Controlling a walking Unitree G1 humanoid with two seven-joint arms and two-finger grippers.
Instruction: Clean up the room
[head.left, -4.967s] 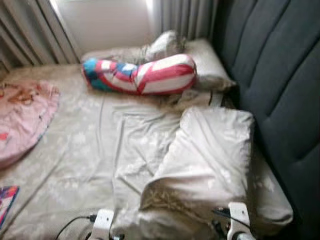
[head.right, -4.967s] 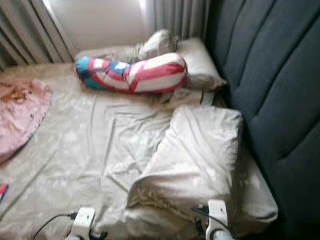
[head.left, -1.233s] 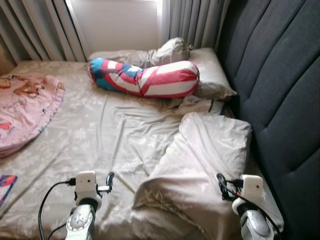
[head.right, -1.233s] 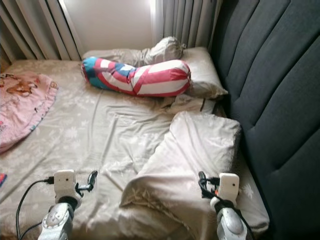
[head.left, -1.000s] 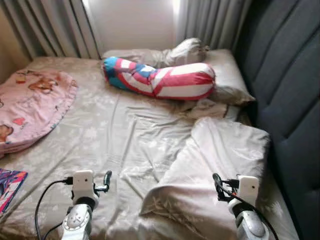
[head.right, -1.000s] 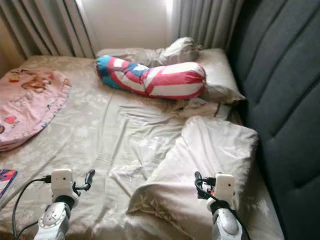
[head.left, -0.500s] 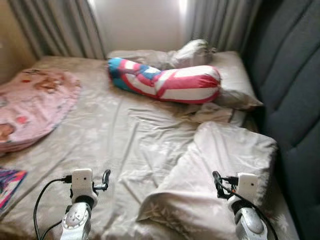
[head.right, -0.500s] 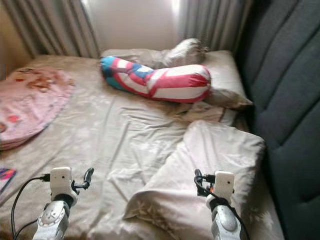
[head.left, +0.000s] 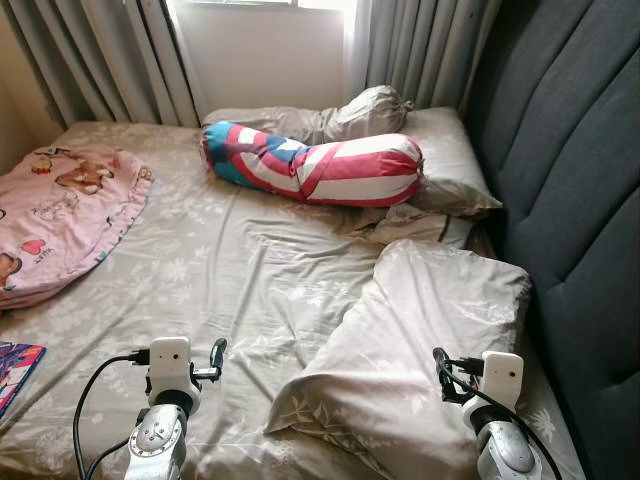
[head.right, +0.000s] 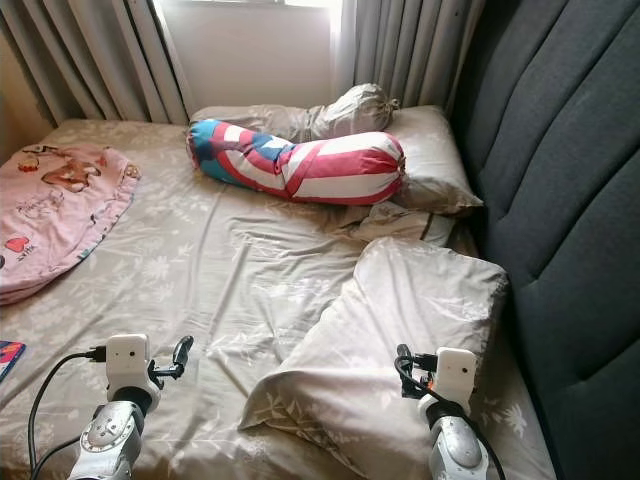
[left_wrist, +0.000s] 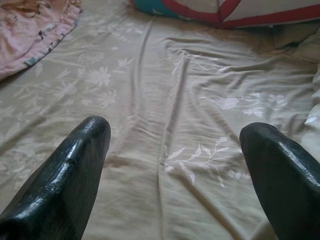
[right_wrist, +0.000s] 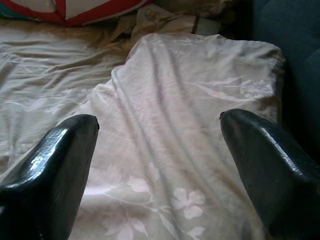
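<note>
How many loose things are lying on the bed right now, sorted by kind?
Beige pillows: 2, the near pillow and the far pillow by the headboard
Striped bolster: 1
Pink blanket: 1
Tied grey bundle: 1
Colourful book: 1 at the bed's left edge
Total: 6

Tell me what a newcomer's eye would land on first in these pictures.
The red, white and blue striped bolster stands out first, lying across the far end of the bed against the beige pillows by the window. Next comes the pink cartoon blanket bunched at the bed's left edge. Nearer the robot, a large beige pillow lies askew beside the dark padded headboard, with the right tool open over it and the left tool open above the rumpled sheet.
</note>
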